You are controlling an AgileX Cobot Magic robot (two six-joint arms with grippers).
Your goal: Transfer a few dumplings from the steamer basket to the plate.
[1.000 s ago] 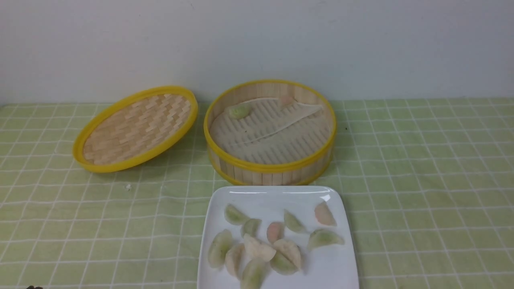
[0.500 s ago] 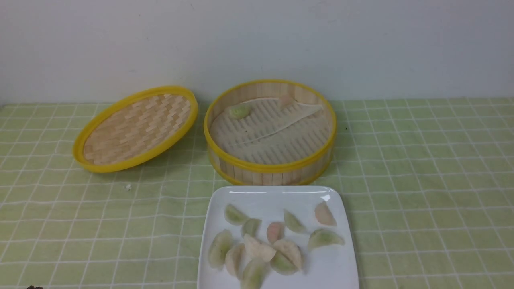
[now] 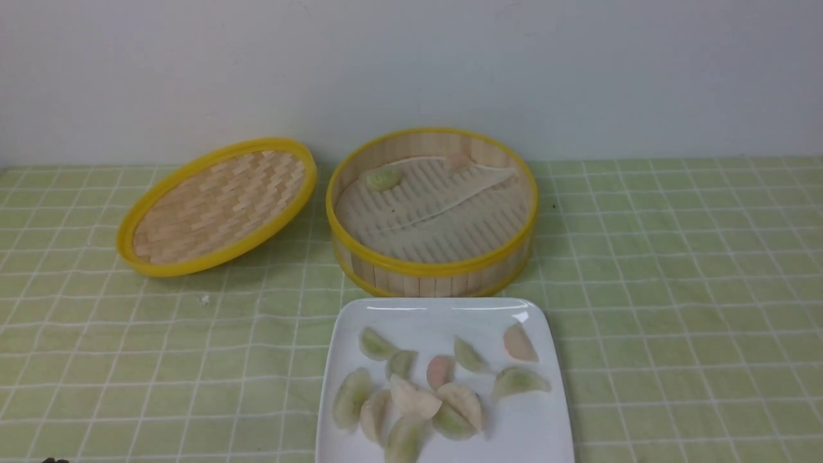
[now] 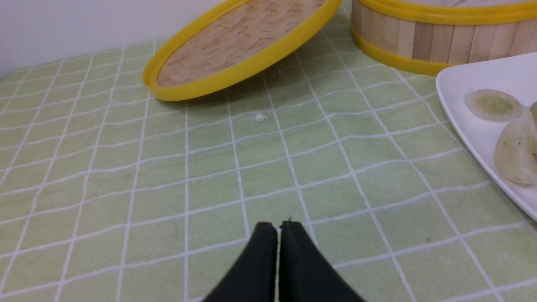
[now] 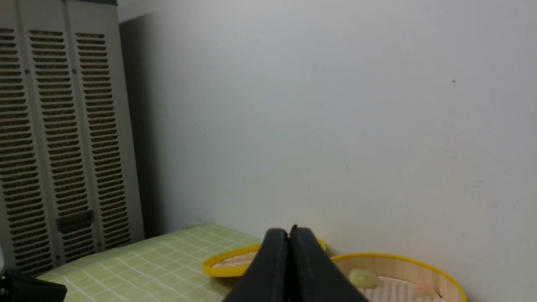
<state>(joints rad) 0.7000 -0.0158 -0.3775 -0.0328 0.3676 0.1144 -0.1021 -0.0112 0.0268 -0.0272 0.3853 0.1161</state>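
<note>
Both grippers are showing matte black, smooth fingers: the left gripper (image 4: 279, 226) and right gripper (image 5: 289, 231) are tapering to narrow rounded tips.

The steamer basket (image 3: 432, 267) is pale bamboo slats with smooth yellow rims; its lid (image 3: 217, 206) is woven bamboo. The plate (image 3: 533, 431) is glossy white. The dumplings (image 3: 411, 392) have translucent, moist-looking skins. Matt green checked cloth (image 3: 675, 289) covers the bench.
</note>
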